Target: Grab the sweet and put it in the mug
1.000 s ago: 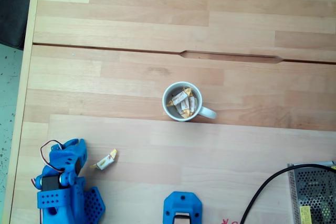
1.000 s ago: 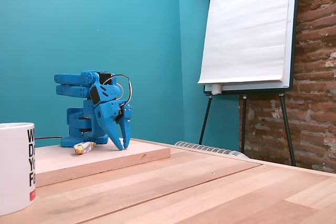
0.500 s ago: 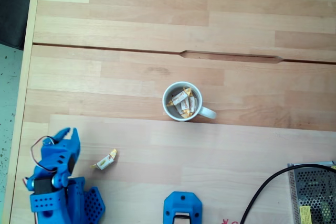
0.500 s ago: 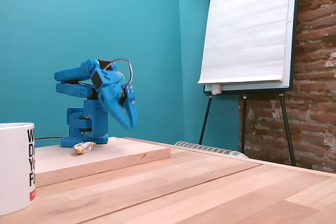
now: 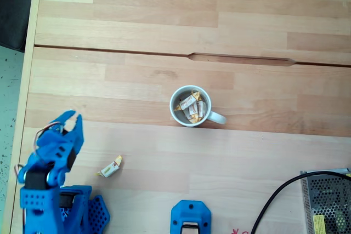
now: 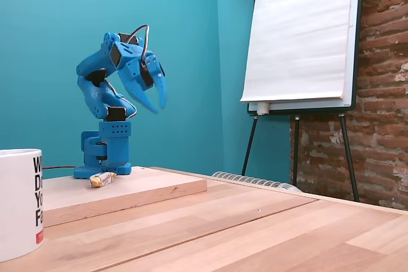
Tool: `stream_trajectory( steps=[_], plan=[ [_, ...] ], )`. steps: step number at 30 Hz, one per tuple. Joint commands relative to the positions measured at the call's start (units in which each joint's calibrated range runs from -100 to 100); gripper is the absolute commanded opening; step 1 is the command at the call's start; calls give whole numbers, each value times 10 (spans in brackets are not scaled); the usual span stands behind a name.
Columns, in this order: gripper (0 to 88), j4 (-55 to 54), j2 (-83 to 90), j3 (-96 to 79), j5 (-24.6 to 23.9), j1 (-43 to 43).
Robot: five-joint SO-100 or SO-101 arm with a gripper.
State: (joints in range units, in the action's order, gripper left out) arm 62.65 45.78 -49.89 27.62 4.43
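Note:
A sweet (image 5: 111,166) in a cream wrapper with yellow ends lies on the raised wooden board, just right of the blue arm's base; in the side-on fixed view the sweet (image 6: 102,178) rests by the base's foot. The white mug (image 5: 190,106) stands mid-table with several like sweets inside, and the mug (image 6: 19,202) shows at the left edge of the side-on view. My blue gripper (image 5: 71,117) is lifted above the board, up and left of the sweet. The gripper (image 6: 155,102) hangs high in the air, open, holding nothing.
A blue plastic part (image 5: 190,220) sits at the bottom edge. A perforated metal box (image 5: 328,201) with a black cable (image 5: 274,198) lies at bottom right. The table's left edge (image 5: 26,80) is close to the arm. A flip chart (image 6: 299,36) stands behind.
The arm has risen from beside the sweet to well above the board, the gripper swinging up and away. The sweet and mug have not moved.

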Motion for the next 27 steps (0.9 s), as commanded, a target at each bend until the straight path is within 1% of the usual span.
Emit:
stream_trajectory(
  steps=[1,5,7,18,24,27],
  plan=[
    [42,48,-62,37,14,-14],
    [42,131,-116,39,34,-17],
    [42,154,-130,45,40,-19],
    [42,192,-142,147,41,-23],
    [42,315,-140,182,49,-48],
    [42,348,-140,201,69,-70]
  ],
)
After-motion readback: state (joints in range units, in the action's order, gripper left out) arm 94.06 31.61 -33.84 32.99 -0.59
